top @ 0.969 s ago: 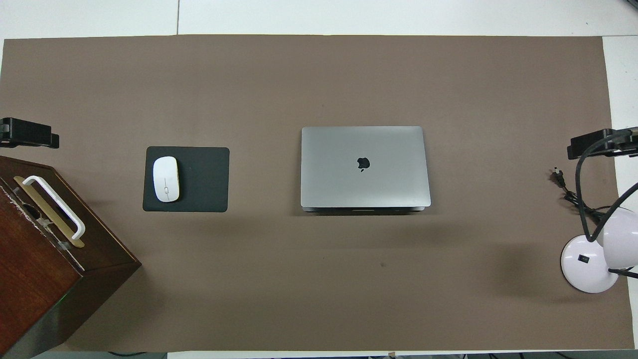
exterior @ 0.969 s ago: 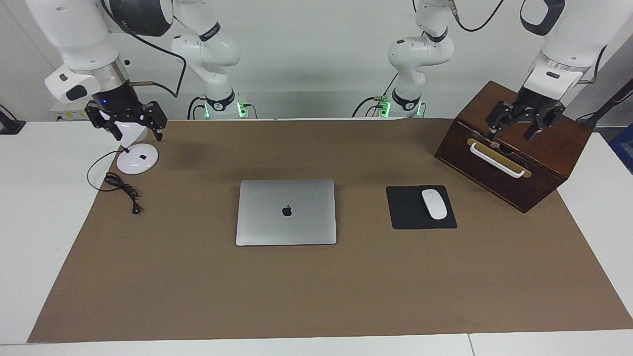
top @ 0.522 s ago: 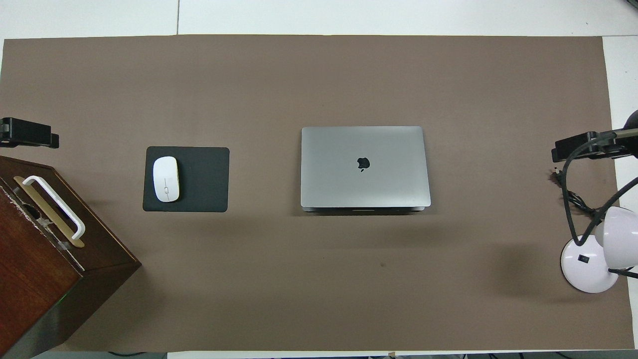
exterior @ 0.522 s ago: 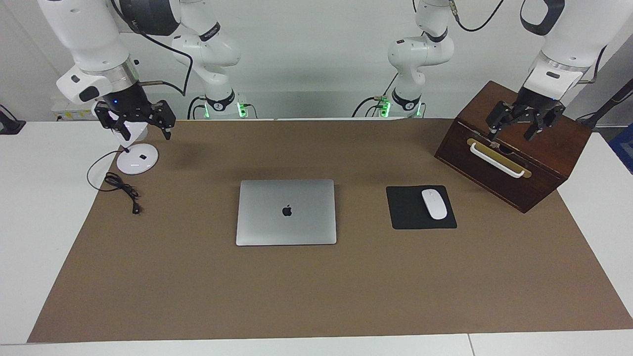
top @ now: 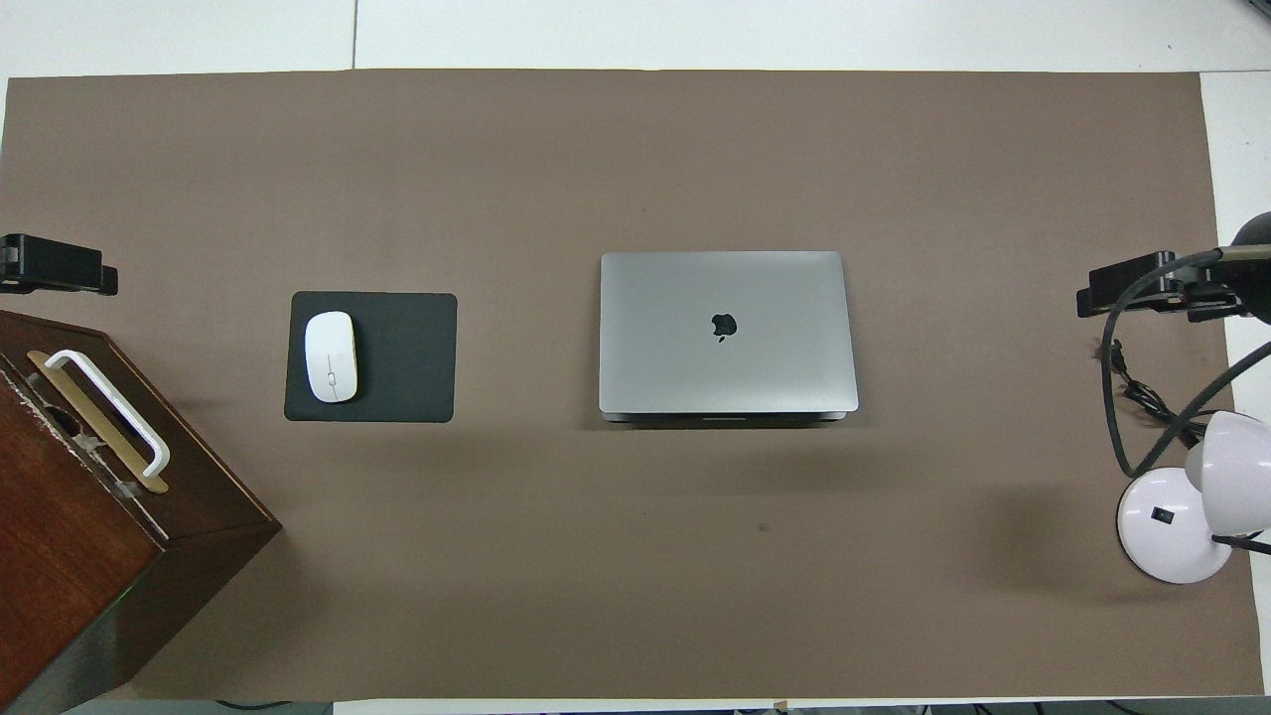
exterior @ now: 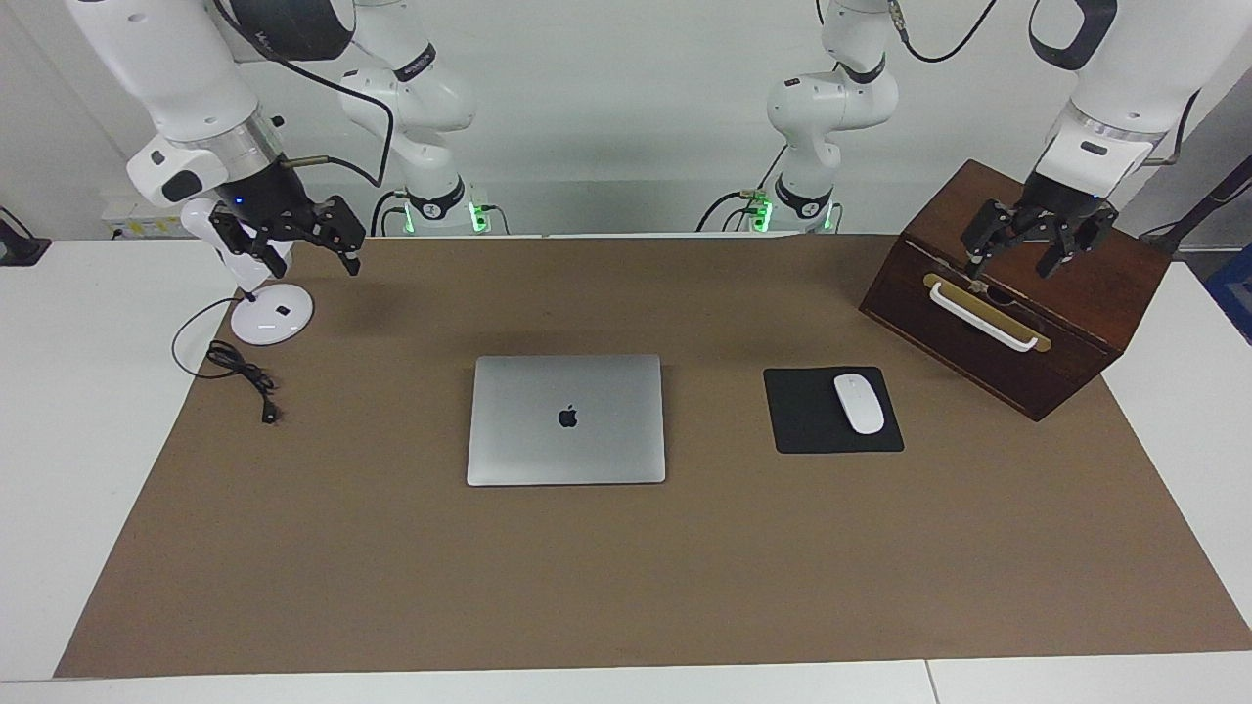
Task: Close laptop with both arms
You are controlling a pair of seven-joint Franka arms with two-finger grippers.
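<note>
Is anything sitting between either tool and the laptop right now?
Yes, the mouse on its pad. Bare brown mat lies between the right tool, up by the lamp, and the laptop. The left tool hangs over the wooden box; the mouse sits between it and the laptop.

High facing camera opposes the steep overhead one; both share the laptop (exterior: 565,419) (top: 726,333).

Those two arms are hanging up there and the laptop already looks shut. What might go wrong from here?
1. The right gripper hangs over the white desk lamp and its loose cord; a low sweep toward the laptop might snag them.
2. The left gripper hangs just over the wooden box and its white handle; dropping could bump it.
3. The lid lies flat, so further pressing might only strain it.
</note>
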